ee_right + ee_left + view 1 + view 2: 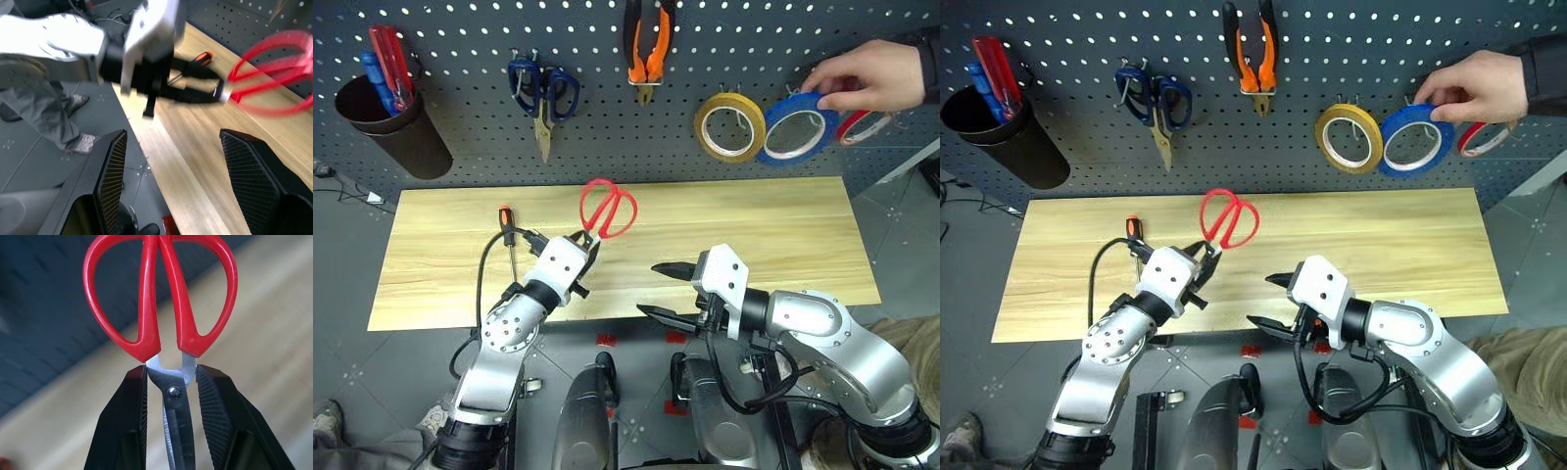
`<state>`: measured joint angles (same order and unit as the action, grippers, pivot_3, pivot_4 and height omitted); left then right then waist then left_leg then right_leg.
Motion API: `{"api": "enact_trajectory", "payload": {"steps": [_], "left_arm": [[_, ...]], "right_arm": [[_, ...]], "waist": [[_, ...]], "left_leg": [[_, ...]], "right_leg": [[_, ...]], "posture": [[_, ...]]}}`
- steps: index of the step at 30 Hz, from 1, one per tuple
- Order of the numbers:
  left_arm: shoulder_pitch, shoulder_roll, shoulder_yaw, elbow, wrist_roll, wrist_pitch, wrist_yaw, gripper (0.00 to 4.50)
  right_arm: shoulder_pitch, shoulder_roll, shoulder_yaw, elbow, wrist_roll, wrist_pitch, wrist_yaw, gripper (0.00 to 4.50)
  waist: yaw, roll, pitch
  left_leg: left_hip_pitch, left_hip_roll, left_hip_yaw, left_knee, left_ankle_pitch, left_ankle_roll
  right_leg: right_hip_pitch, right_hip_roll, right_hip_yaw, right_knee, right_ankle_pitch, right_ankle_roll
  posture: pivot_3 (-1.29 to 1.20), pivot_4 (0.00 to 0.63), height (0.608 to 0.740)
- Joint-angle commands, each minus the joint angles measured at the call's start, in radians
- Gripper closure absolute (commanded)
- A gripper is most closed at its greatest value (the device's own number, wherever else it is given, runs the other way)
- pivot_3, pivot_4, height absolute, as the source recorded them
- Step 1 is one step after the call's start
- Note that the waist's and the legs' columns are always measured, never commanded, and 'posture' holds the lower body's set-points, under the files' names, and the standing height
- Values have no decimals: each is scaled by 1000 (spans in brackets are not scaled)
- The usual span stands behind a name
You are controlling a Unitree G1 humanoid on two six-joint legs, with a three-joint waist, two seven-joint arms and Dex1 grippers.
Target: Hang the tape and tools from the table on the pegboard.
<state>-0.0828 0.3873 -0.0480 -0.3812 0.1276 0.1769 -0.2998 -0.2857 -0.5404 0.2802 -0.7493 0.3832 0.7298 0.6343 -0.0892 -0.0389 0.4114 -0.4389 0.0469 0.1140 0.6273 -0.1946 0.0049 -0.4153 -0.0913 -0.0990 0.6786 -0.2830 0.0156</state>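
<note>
Nearest us, our two claws: the right claw point(664, 291) at five o'clock stands spread and empty, while the left claw point(171, 396) pinches the one pair of red-handled scissors point(606, 209) by the blades, loops up above the worktop point(783, 235). One screwdriver point(508, 230) lies at nine o'clock on it. On the pegboard point(460, 98) at twelve hang one pliers point(648, 44), one blue-handled scissors point(544, 96), one yellow roll point(728, 127), and the blue tape point(795, 130), touched by a person's hand point(871, 76).
</note>
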Motion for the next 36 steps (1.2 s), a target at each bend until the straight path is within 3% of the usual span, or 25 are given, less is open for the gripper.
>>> {"api": "enact_trajectory", "payload": {"steps": [1,11,20,36], "left_arm": [[16,-19,27,-106,72,-64,84,3361],[-73,3,107,-67,121,-132,153,3361],[-82,-1,153,-53,134,-135,185,3361],[-244,-15,117,157,126,-142,193,3361]], "right_arm": [[9,-13,14,-1,-23,-80,32,1280],[-22,-2,24,57,-45,-144,67,1280],[-28,-5,25,75,-61,-164,78,1280],[-77,8,14,110,-78,-175,88,1280]], "waist": [[0,-3,-7],[1,-12,-57],[1,-13,-69],[0,-14,-75]], "left_leg": [[0,0,0,0,0,0],[-1,0,-2,2,-2,3],[-1,0,-3,2,0,0],[3,0,-4,4,0,0]], "right_leg": [[0,0,0,0,0,0],[1,0,-3,1,0,0],[1,0,-3,2,1,0],[6,1,-4,2,2,-2]], "posture": [[-230,288,740],[-224,260,740],[-226,256,740],[-249,264,740]]}}
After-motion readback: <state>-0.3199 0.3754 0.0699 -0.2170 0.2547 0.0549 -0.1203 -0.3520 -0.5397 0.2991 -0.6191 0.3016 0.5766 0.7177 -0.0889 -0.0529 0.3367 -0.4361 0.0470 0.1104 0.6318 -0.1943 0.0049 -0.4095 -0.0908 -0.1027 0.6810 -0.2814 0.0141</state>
